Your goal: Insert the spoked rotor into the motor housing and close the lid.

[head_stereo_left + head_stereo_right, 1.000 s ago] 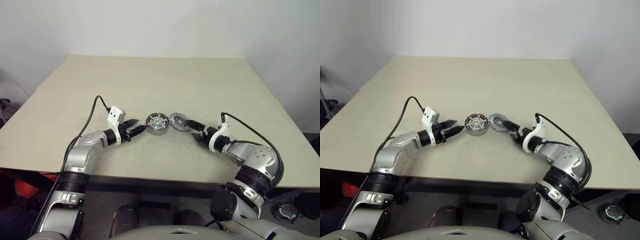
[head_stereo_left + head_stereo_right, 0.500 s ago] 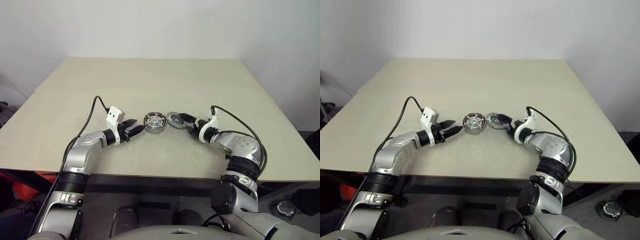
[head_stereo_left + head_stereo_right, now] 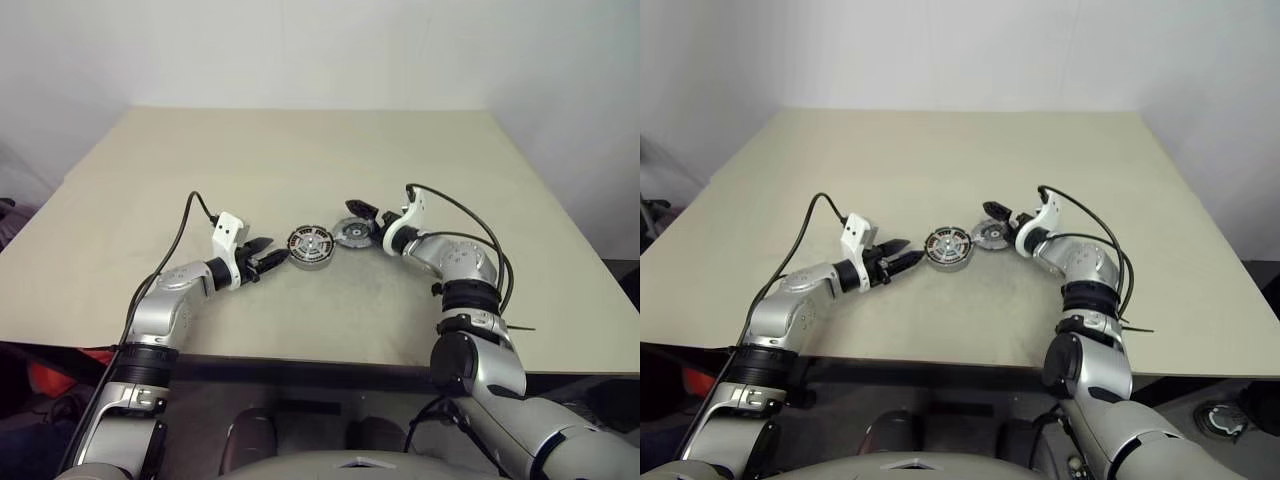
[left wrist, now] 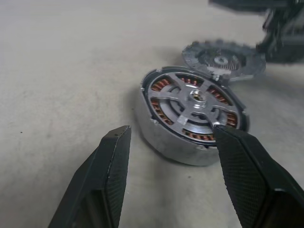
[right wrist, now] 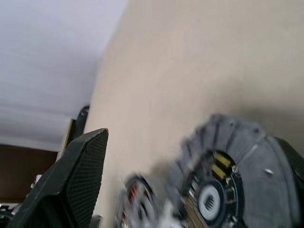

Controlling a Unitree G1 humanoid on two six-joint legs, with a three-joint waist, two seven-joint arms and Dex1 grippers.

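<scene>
Two round parts sit mid-table, side by side between the grippers.

Housing: flat on the table, silver wall. Rotor is in it, spoked face up and about level with the rim. Copper windings show through the gaps between the spokes, with the small hub at centre.

Lid: grey disc with a toothed edge and ribbed ring, outside the housing, just beside it on the robot's right. In the left wrist view its edge meets the housing rim. Can't tell whether it lies flat or is tipped up.

Left gripper: jaws spread, pinching nothing, pointing at the housing from the robot's left. The housing is just ahead of the fingertips, and one tip overlaps its rim. Can't tell if that is contact.

Right gripper: jaws spread wide, at the lid from the robot's right. In the right wrist view the lid lies against one finger and the other finger stands well clear of it, so no pinch.

Zero readable writing or brand marks on any part. The small yellow patches near the lid's centre are too blurred to read.
</scene>
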